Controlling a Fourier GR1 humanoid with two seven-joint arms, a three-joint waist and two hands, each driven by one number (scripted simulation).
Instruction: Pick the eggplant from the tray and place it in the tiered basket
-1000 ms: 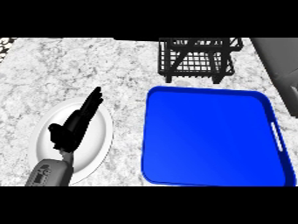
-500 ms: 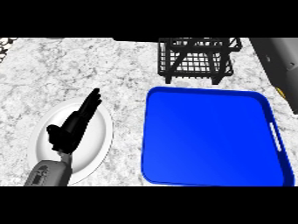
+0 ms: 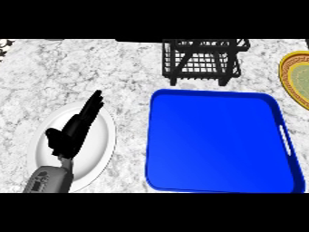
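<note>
Left robot hand rests open-fingered over a white plate. The blue tray shows no eggplant; the black tiered basket stands beyond.

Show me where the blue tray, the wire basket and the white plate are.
blue tray (image 3: 217, 145), head view, bare floor.
wire basket (image 3: 204, 61), head view, front mesh wall.
white plate (image 3: 98, 149), head view, bare right part.

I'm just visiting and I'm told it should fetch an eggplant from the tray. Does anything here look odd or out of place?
Yes: the blue tray looks bare, and no eggplant shows anywhere in view. The black tiered basket behind it looks empty too. The left hand rests open over a white plate. Nothing is spilled or tipped.
</note>
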